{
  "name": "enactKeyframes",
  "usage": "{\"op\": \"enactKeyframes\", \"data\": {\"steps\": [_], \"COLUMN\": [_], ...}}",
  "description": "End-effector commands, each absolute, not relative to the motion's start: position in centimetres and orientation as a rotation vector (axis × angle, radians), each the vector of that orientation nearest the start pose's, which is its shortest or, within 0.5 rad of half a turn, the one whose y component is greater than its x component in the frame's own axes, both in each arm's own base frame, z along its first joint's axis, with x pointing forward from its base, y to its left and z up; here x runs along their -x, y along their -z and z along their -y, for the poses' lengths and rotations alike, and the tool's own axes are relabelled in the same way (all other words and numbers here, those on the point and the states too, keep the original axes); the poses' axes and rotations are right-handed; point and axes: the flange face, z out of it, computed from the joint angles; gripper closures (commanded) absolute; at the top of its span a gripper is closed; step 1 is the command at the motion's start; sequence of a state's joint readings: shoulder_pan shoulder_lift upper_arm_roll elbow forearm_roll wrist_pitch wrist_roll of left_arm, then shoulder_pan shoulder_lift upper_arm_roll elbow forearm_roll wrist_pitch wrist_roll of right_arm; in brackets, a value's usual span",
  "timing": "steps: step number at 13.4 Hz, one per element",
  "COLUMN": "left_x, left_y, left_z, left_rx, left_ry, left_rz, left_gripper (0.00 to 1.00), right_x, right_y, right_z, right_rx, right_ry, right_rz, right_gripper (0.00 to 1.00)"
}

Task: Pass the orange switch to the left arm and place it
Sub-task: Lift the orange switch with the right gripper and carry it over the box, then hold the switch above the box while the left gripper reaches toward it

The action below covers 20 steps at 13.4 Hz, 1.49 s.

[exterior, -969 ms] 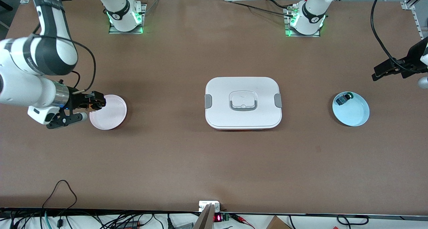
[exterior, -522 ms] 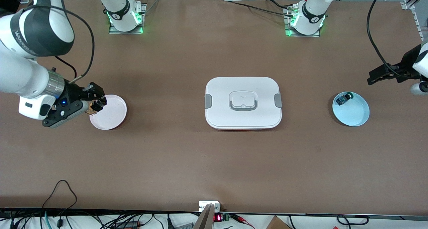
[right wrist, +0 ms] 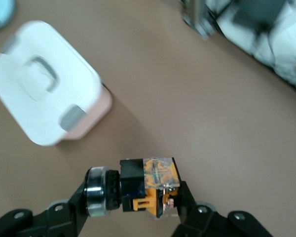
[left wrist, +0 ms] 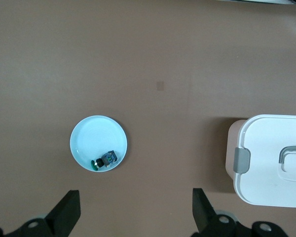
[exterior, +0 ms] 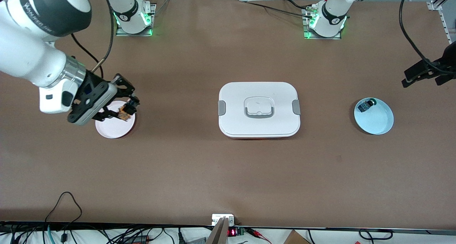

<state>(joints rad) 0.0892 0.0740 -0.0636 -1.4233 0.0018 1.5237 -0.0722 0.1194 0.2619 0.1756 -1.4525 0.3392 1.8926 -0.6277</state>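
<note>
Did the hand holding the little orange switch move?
Yes. The right gripper, shut on the orange-capped black switch, moved across the round pink plate toward the white plastic box.

Orange switch [exterior: 125,110], black-bodied with orange cap, is clamped sideways in the right hand [exterior: 129,108] above the pink plate [exterior: 113,127]; white box [exterior: 259,109], lid clipped, sits mid-counter.

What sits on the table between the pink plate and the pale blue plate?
In the front view, the box stands midway between the pink plate and the pale blue plate; bare brown table lies on either side of it.
</note>
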Motion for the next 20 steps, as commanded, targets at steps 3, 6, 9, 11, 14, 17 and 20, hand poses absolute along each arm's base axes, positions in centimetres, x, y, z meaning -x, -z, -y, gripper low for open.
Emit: {"op": "enactKeyframes", "data": {"steps": [3, 6, 9, 11, 14, 17, 20], "left_x": [-56.0, -56.5, -57.5, -58.6, -59.9, -61.0, -62.5], "left_y": [-64.0, -61.6, -59.0, -57.4, -53.8, -52.6, -52.5], "left_z": [-0.8, -2.6, -2.9, -3.1, -1.3, 3.4, 9.9], "left_rx": [3.256, 3.557, 3.813, 3.956, 4.105, 4.107, 4.161], "left_ry": [-0.175, -0.419, -0.726, -0.878, -1.232, -1.538, -1.454], "left_rz": [0.148, 0.246, 0.287, 0.335, 0.482, 0.614, 0.676], "left_gripper": [0.00, 0.00, 0.00, 0.00, 0.01, 0.00, 0.00], "right_x": [-62.4, -61.6, -60.8, -60.7, -60.6, -60.5, -59.3], "right_y": [-55.3, -54.2, -54.0, -53.4, -50.4, -48.7, -47.5], "right_z": [-25.6, -29.4, -31.8, -33.8, -37.2, -39.3, -42.4], "right_rx": [2.111, 1.886, 1.775, 1.668, 1.474, 1.426, 1.398], "right_ry": [0.546, 0.590, 0.607, 0.686, 0.810, 0.900, 0.974], "right_rz": [1.356, 1.325, 1.229, 1.204, 1.158, 1.164, 1.127], "right_gripper": [0.94, 0.94, 0.94, 0.94, 0.94, 0.94, 0.94]}}
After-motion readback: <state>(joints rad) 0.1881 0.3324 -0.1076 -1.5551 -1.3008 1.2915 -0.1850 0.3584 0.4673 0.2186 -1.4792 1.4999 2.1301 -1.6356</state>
